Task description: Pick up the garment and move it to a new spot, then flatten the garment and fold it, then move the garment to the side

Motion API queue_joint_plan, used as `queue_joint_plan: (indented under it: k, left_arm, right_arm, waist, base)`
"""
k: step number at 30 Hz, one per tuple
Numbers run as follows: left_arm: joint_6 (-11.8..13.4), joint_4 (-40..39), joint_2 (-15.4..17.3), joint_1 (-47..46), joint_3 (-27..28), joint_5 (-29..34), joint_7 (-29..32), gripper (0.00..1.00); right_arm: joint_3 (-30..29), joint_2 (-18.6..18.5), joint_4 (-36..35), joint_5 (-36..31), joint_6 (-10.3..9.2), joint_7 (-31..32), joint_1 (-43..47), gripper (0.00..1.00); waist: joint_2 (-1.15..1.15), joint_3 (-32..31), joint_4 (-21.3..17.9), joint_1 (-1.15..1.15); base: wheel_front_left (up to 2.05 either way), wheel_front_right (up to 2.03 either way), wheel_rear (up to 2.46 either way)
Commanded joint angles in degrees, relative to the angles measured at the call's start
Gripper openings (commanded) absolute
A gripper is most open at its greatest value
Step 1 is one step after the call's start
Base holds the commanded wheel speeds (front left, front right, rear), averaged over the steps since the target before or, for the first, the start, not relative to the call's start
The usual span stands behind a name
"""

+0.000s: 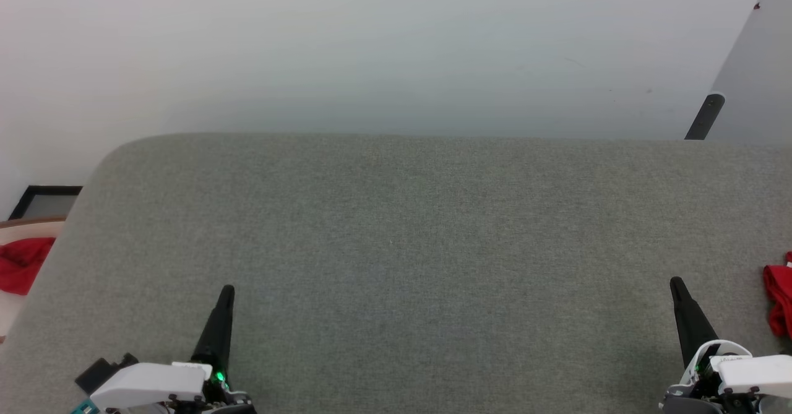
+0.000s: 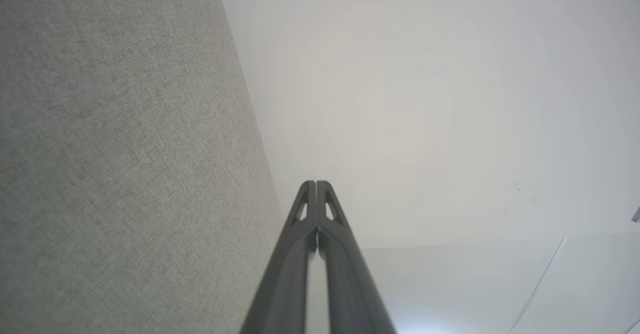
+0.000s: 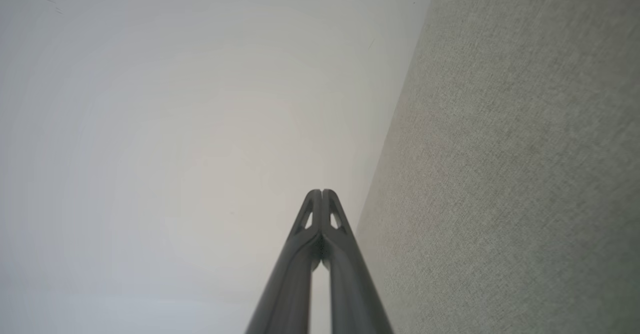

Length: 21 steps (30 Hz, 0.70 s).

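Grey padded surface (image 1: 396, 216). Left gripper (image 1: 226, 291) at near-left edge, right gripper (image 1: 677, 284) at near-right edge. Fingers of both pressed together, holding nothing.

Garment (image 1: 778, 299): red bunch at right edge, near right gripper, mostly cut off by frame (folded or crumpled, cannot tell). Fits either garment waiting for pickup or garment already set aside. Judged: right gripper best placed for any handling there.

Red scrap (image 1: 21, 264) beyond left edge, off surface, easy to mistake for garment. Dark post (image 1: 704, 117) beyond far-right corner, out of way.

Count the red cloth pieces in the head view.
2: left piece beyond the grey surface, far left; right piece at its right edge, cut by the frame, partly hidden.
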Motion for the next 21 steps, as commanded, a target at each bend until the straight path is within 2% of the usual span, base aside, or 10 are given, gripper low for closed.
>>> queue_joint_plan:
  k: [1,16,21]
  left_arm:
    - [-0.3,0.0,0.0,-0.8,0.3,-1.0,0.3,0.00]
    - [-0.6,1.0,-0.6,-2.1,1.1,-6.1,1.9,0.00]
    - [-0.6,0.9,-0.6,-2.1,1.1,-6.0,1.8,0.00]
  right_arm:
    - [-0.1,0.1,0.1,1.1,-0.02,0.3,-1.2,0.00]
    - [-0.2,0.5,1.5,6.2,-0.03,1.3,-2.6,0.00]
    - [-0.2,0.6,1.4,6.1,-0.03,1.3,-2.2,0.00]
  waist:
    - [0.00,0.0,0.0,0.00]
    - [0.00,0.5,0.0,0.00]
    - [0.00,0.5,0.0,0.00]
  base:
    - [0.00,0.00,0.00]
    - [0.00,0.00,0.00]
    - [0.00,0.00,0.00]
